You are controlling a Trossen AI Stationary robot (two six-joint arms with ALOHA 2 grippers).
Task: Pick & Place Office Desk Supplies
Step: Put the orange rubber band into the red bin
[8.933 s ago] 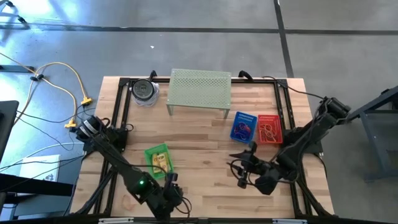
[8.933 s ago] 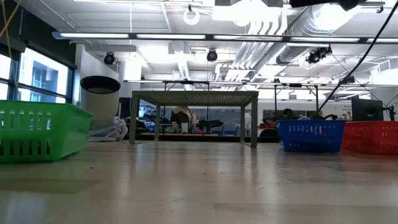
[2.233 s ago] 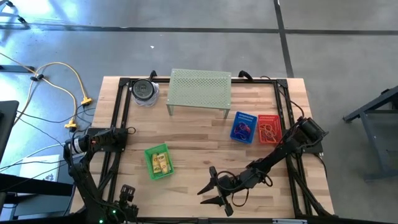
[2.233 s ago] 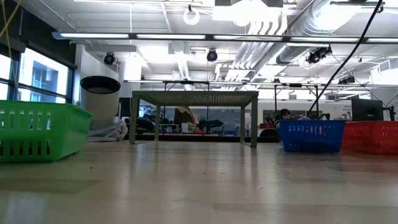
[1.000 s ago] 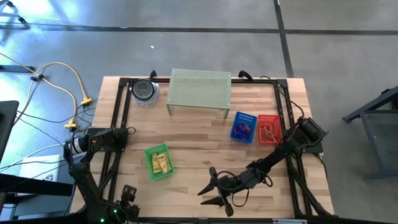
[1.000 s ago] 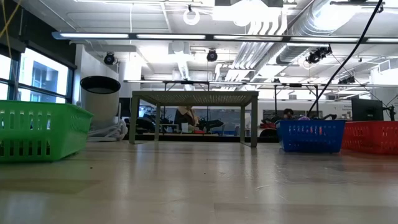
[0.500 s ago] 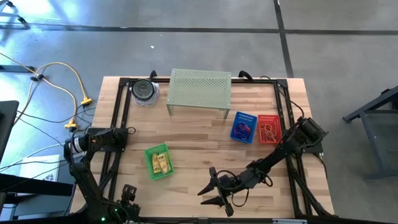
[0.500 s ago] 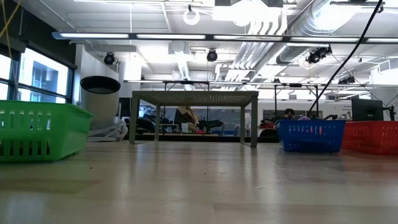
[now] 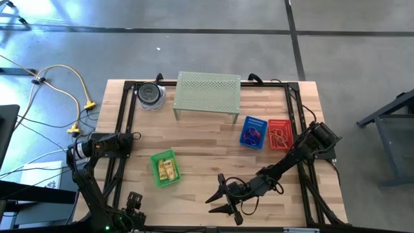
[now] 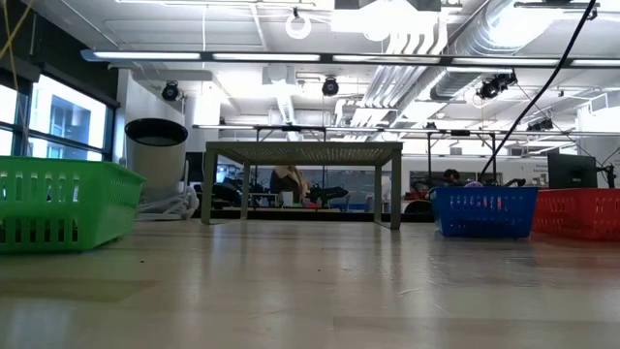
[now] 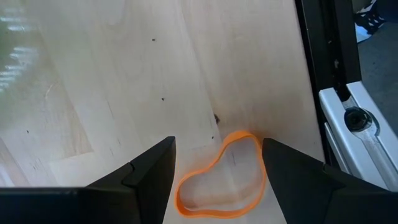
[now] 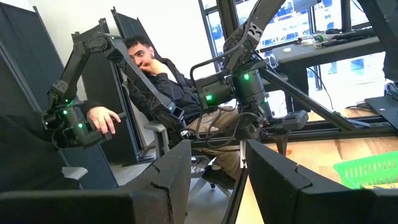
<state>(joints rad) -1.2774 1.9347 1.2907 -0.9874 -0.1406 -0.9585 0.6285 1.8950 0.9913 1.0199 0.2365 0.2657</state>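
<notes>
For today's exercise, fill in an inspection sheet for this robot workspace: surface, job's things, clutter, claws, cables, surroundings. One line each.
Surface: wooden table, black frame at its edges.
Job's things: orange loop on the wood between the left claw's fingers; yellow packets in green basket; loops in blue basket and red basket.
Clutter: pale-green shelf and a round container at the far edge.
Claws: left claw open at the near-left edge; right claw open, holding nothing, at the near edge.
Cables: yellow cables on the floor, left.
Surroundings: a seated person beyond the table.
</notes>
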